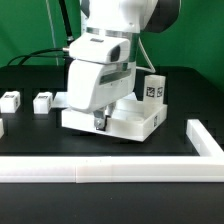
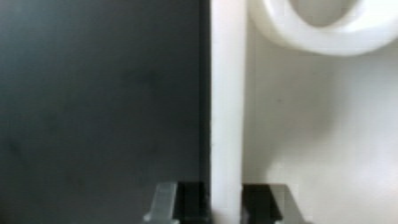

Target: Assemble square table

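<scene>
We see the gripper (image 1: 98, 122) down at the near edge of the white tabletop (image 1: 140, 122), which lies on the black table (image 1: 30, 135) inside the white border wall (image 1: 100, 172). In the wrist view its fingers (image 2: 178, 203) are clamped on the tabletop's raised rim (image 2: 226, 100), one on each side, with a round corner socket (image 2: 329, 30) just beside that rim. A tagged leg (image 1: 153, 88) stands upright at the tabletop's far side, on it or just behind it, we cannot tell which. A second leg (image 1: 42, 101) and a third leg (image 1: 10, 99) sit on the table, well apart from the tabletop, toward the exterior view's left.
</scene>
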